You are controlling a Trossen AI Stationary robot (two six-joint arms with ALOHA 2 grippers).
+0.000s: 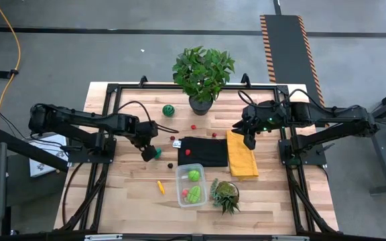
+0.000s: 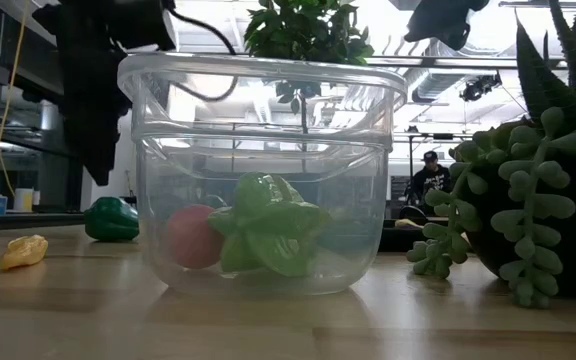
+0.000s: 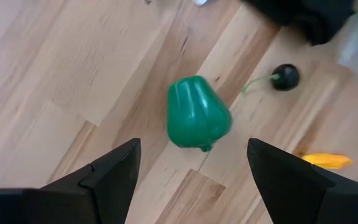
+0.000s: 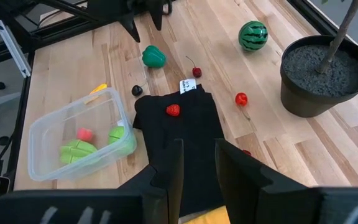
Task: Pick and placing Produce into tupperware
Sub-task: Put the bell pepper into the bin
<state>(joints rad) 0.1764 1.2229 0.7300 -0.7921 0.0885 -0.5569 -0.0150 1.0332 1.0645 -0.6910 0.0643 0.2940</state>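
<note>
The step in hand looks like the reach for the next piece: the left gripper (image 1: 149,152) hangs over the green pepper (image 3: 197,114), fingers spread wide apart with the pepper lying between and beyond them on the bare wood, not yet touched. In the high view the pepper (image 1: 156,152) sits at about 10 o'clock from the tub (image 1: 191,185), with a dark berry (image 3: 285,76) on a green stem close by and a yellow piece (image 1: 160,187) at 9 o'clock from the tub. The tub holds green pieces and a pink one already, so the task is partly done; more produce lies loose, among it a watermelon ball (image 1: 169,110), red berries on the wood, and a strawberry (image 4: 173,110) on the black cloth (image 1: 202,151). The right gripper (image 1: 249,142) waits over the yellow cloth (image 1: 242,154), at 1 o'clock from the tub, its fingers narrowly apart and holding nothing. The next move, I judge, calls for a straight descent so the fingers straddle the pepper, a firm close on its smooth rounded sides, then a lift and carry toward 4 o'clock, over the tub's rim.
</note>
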